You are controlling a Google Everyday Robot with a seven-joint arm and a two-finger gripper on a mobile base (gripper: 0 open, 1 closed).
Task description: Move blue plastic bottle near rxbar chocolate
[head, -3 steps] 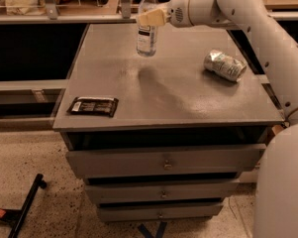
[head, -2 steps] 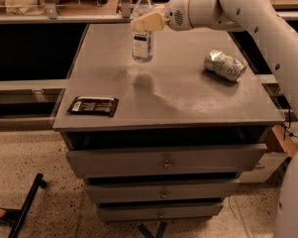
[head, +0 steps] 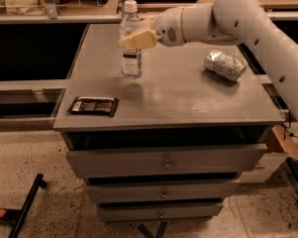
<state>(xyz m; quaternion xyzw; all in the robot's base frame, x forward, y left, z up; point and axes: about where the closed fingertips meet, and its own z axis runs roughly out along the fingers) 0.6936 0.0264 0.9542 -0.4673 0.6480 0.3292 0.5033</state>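
Partly hidden: the far finger of the pincer [head: 133,39] sits behind the blue plastic bottle [head: 131,61]. Only the near cream finger shows, laid across the bottle's upper body below the white cap. Pincer clenched on the bottle. Bottle upright over the rear left of the table [head: 180,95]; cannot tell whether its base touches the top or hangs just above. Fill level unclear. Rxbar chocolate [head: 93,105] lies flat at the front left corner, well apart from the bottle. Crushed can [head: 224,65] on its side, right. White arm [head: 247,21] cut off at the right edge. Drawers [head: 163,161] below are shut, contents unseen.
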